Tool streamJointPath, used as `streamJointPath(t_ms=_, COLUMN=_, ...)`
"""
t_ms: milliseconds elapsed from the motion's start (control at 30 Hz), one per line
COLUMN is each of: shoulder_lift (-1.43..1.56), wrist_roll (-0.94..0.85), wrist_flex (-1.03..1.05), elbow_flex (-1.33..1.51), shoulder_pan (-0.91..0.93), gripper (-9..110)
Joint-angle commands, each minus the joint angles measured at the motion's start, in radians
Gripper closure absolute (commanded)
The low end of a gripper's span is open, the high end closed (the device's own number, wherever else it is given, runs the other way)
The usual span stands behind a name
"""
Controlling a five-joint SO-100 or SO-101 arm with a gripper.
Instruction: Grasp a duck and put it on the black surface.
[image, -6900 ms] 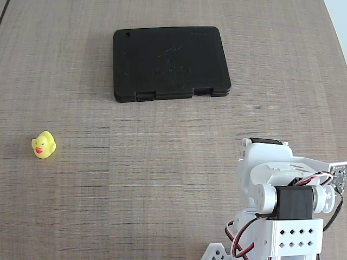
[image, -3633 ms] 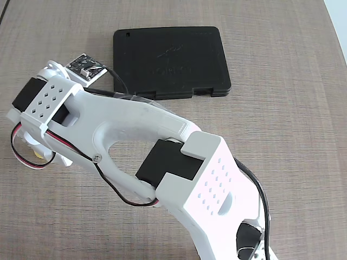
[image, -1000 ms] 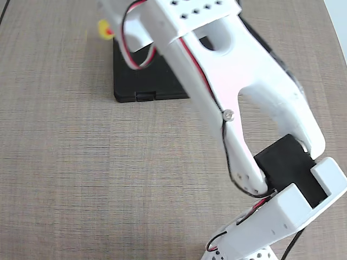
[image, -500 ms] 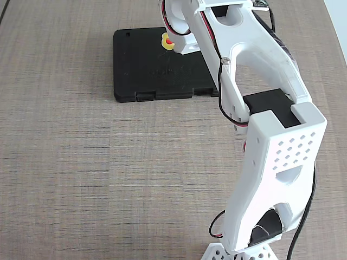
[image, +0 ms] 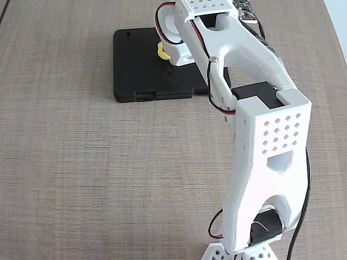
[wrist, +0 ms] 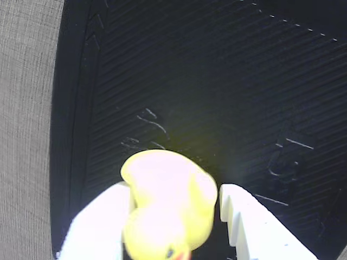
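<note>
The tiny yellow duck sits between my gripper's two white fingers, its red-orange beak at the bottom edge of the wrist view. The left finger presses against it; a thin dark slit shows beside the right finger. Directly below lies the matte black case with its faint embossed marks. In the fixed view the duck shows as a yellow spot at the gripper, over the middle of the black case. Whether the duck touches the case cannot be told.
The case lies on a grey-brown woodgrain table, with its latch tabs on the near edge. The white arm reaches from its base at the bottom right up to the case. The table strip borders the case's left edge in the wrist view.
</note>
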Motion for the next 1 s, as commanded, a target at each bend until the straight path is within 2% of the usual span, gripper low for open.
streamJointPath(t_ms=0, shoulder_lift=0.020, wrist_roll=-0.008, wrist_flex=-0.008, elbow_flex=-0.031, shoulder_pan=0.008, gripper=78)
streamJointPath(t_ms=200, shoulder_lift=0.172, wrist_roll=-0.008, wrist_flex=0.006, elbow_flex=-0.061, shoulder_pan=0.017, gripper=75)
streamJointPath(t_ms=533, shoulder_lift=0.765, wrist_roll=-0.006, wrist_flex=0.081, elbow_flex=0.055, shoulder_pan=0.114, gripper=75)
streamJointPath(t_ms=733, shoulder_lift=1.247, wrist_roll=-0.003, wrist_flex=0.198, elbow_flex=0.373, shoulder_pan=0.170, gripper=75)
streamJointPath(t_ms=967, shoulder_lift=1.845, wrist_roll=-0.006, wrist_flex=0.264, elbow_flex=1.017, shoulder_pan=0.325, gripper=75)
